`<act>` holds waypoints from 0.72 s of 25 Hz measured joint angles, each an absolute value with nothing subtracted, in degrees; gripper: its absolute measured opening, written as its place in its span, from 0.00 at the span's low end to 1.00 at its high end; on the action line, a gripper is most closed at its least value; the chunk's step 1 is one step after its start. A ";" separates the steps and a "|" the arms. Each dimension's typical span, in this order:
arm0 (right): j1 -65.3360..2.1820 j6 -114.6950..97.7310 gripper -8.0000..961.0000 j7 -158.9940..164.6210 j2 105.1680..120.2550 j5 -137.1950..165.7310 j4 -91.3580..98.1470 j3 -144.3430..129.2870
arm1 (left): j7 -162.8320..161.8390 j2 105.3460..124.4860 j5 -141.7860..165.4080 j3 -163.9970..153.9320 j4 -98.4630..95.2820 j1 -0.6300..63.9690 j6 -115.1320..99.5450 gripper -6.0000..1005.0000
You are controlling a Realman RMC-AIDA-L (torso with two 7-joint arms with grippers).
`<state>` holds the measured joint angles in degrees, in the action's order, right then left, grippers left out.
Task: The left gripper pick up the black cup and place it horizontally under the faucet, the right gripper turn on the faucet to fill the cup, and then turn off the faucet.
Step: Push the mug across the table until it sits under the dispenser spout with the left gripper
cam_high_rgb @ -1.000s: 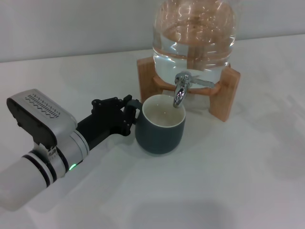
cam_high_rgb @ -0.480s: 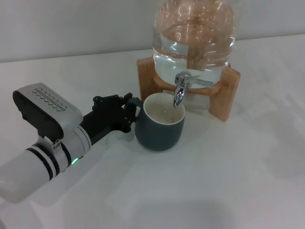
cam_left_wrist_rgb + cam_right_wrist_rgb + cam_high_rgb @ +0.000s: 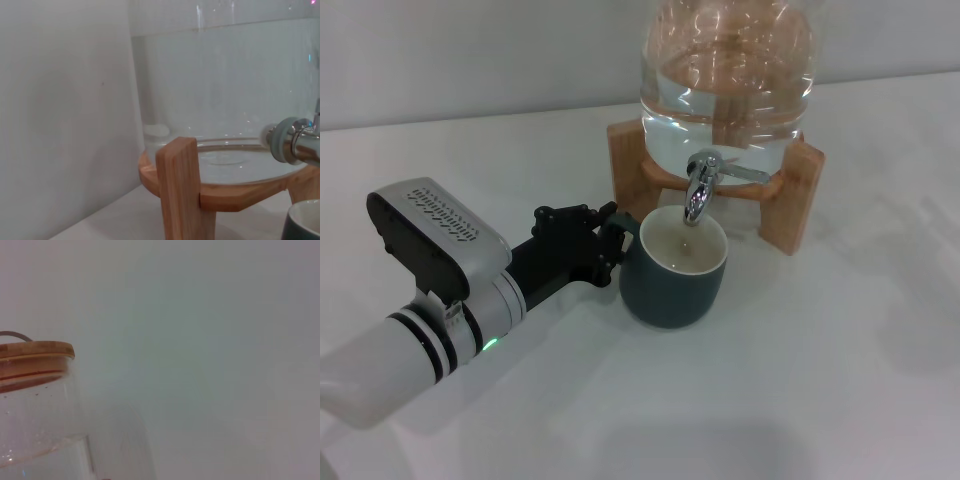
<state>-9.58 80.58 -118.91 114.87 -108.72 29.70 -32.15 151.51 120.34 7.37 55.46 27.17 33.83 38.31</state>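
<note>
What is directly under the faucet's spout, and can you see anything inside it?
The black cup stands upright under the faucet, held at its handle by the left gripper. Its cream inside looks empty; the near wall hides part of the bottom.

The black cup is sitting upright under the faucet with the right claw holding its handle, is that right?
Not quite. The left claw holds the handle, not the right, which shows in no view. The head view shows this, with the black cup upright under the faucet.
</note>
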 joint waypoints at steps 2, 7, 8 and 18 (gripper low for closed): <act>-9.58 80.53 0.88 -118.91 114.87 -108.72 29.71 -32.11 | 151.50 120.33 7.35 55.46 27.17 33.78 38.33 0.20; -9.58 80.42 0.88 -118.91 114.87 -108.72 29.71 -32.08 | 151.55 120.32 7.19 55.45 27.20 33.62 38.43 0.21; -9.58 80.41 0.88 -118.91 114.87 -108.72 29.71 -32.08 | 151.55 120.32 7.17 55.45 27.38 33.54 38.43 0.22; -9.58 80.48 0.88 -118.91 114.87 -108.72 29.71 -32.04 | 151.32 120.15 7.04 55.46 28.00 33.23 38.44 0.25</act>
